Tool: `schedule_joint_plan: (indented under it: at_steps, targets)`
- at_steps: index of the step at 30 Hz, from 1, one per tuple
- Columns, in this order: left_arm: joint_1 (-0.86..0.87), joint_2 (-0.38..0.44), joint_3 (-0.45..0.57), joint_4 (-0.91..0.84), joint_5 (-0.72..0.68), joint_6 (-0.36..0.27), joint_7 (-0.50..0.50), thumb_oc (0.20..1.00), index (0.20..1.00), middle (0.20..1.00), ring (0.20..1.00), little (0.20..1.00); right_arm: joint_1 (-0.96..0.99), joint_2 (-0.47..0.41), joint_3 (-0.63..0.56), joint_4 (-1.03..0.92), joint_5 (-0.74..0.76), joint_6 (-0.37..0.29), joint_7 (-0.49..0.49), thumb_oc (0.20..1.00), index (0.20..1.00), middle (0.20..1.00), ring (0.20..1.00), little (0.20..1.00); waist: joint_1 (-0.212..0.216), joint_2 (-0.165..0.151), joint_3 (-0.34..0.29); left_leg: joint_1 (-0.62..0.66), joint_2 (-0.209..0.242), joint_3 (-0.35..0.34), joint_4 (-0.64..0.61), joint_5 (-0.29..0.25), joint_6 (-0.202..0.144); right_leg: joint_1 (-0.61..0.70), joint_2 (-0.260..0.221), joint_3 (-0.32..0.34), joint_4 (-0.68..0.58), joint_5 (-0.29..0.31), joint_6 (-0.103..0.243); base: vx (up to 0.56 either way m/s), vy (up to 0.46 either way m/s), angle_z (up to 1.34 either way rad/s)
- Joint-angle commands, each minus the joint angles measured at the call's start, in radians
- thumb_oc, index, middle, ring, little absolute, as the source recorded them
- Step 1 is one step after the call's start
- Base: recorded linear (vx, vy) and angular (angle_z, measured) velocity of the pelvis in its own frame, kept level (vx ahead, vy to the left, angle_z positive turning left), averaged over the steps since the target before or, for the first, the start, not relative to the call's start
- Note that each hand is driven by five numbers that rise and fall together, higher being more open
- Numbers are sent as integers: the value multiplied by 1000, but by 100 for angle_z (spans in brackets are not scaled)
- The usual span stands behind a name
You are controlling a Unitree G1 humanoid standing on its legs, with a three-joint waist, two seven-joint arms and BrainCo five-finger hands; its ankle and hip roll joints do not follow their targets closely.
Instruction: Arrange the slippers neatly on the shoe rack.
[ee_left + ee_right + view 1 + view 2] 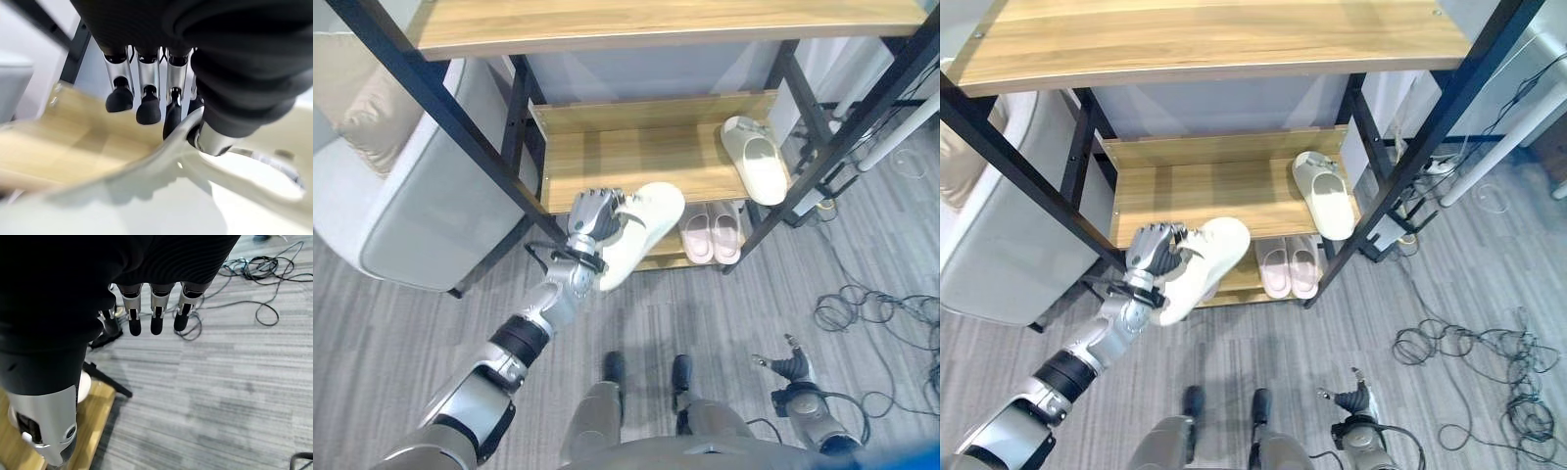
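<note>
My left hand (pixel 592 217) is shut on a cream slipper (pixel 639 230), held in the air in front of the middle shelf (pixel 636 162) of the shoe rack. In the left wrist view its fingers (pixel 146 105) curl over the slipper's (pixel 186 196) edge. A second cream slipper (pixel 756 157) lies on the right part of that middle shelf. A pair of pink slippers (pixel 711 233) sits on the bottom shelf. My right hand (pixel 790 365) hangs low at the lower right above the floor, its fingers (pixel 155 316) straight and holding nothing.
The rack's black frame posts (pixel 450 117) slant on both sides, and a top shelf (pixel 656 24) overhangs. A pale sofa (pixel 401 186) stands left of the rack. Black cables (pixel 871 313) lie on the grey floor at the right.
</note>
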Motion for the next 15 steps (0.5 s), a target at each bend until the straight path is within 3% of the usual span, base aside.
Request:
schedule_joint_plan:
  at_steps: [1, 2, 5, 6, 7, 8, 9, 11, 12, 13, 14, 15]
  targets:
    - [-100, 42, 94, -45, 25, -44, 4, 200, 200, 200, 200, 200, 29, 2, 14, -36, -54, 17, -13, 1000, 1000, 1000, 1000, 1000, 31, -4, 0, -23, -42, 62, 30, -55, 59, 124, 56, -15, -3, -115, 131, 245, 63, -76]
    - [-49, 43, 92, -28, 41, -37, 0, 200, 200, 200, 200, 200, 48, 23, 20, -32, -70, 23, -4, 1000, 1000, 1000, 1000, 1000, 36, -22, -30, 39, -44, 54, -17, -35, 69, 160, 64, -3, 0, -130, 124, 274, 40, -123]
    - [-33, 46, 94, -7, 37, -29, 2, 200, 200, 200, 200, 200, 71, 32, 22, -37, -71, 26, 3, 1000, 1000, 1000, 1000, 1000, 27, -28, -46, 106, -37, 69, -62, -33, 80, 180, 64, 1, 41, -156, 119, 156, 73, -70]
    - [-17, 57, 100, -4, 35, -21, 8, 200, 200, 200, 200, 200, 69, 48, 37, -43, -89, 33, 13, 1000, 1000, 1000, 1000, 1000, 29, -27, -46, 154, -24, 84, -81, -41, 91, 172, 70, -10, 153, -186, 127, 67, 84, -42]
    - [-8, 64, 108, -7, 38, -18, 8, 200, 200, 200, 200, 200, 65, 55, 42, -44, -101, 37, 18, 1000, 1000, 1000, 1000, 1000, 32, -26, -41, 184, -13, 95, -91, -45, 95, 151, 67, -18, 228, -201, 146, 91, 97, -70]
    - [-6, 70, 115, -3, 32, -12, 17, 200, 200, 200, 200, 200, 54, 67, 43, -33, -108, 40, 21, 1000, 1000, 1000, 1000, 1000, 24, -10, -41, 212, 6, 94, -89, -59, 107, 89, 37, -32, 383, -185, 193, 65, 58, -67]
    - [-14, 71, 115, 9, 35, -5, 27, 200, 200, 200, 200, 200, 57, 73, 37, -34, -107, 37, 23, 1000, 1000, 1000, 1000, 1000, 7, 5, -35, 233, 14, 72, -97, -64, 113, 53, 6, -6, 450, -157, 211, 59, 5, -49]
    - [-27, 67, 115, 21, 28, -3, 42, 200, 200, 200, 200, 200, 63, 75, 30, -36, -103, 40, 19, 1000, 1000, 1000, 1000, 1000, 6, 30, -40, 238, 34, 59, -112, -70, 109, 60, -88, -13, 400, -167, 199, 67, -76, 22]
    - [-39, 60, 109, 33, 25, -6, 49, 200, 200, 200, 200, 200, 64, 74, 24, -32, -104, 41, 17, 1000, 1000, 1000, 1000, 1000, 2, 43, -43, 244, 44, 42, -126, -76, 107, 63, -135, -23, 362, -149, 199, 143, -189, 40]
    - [-47, 49, 98, 40, 29, -7, 58, 200, 200, 200, 200, 200, 65, 75, 17, -27, -101, 47, 19, 1000, 1000, 1000, 1000, 1000, -9, 46, -47, 256, 44, 20, -132, -85, 104, 51, -185, 15, 295, -96, 199, 201, -264, 26]
    - [-61, 34, 73, 69, 27, -12, 60, 200, 200, 200, 200, 200, 73, 67, 15, -8, -89, 50, 25, 1000, 1000, 1000, 1000, 1000, -24, 22, -54, 262, 22, 8, -126, -99, 96, 89, -191, 74, 171, -62, 224, 228, -338, 50]
    - [-48, 30, 69, 75, 26, -13, 48, 200, 200, 200, 200, 200, 69, 68, 22, 9, -95, 60, 29, 1000, 1000, 1000, 1000, 1000, -15, 2, -71, 270, 13, 10, -126, -110, 92, 109, -184, 57, 130, -44, 238, 211, -343, 66]
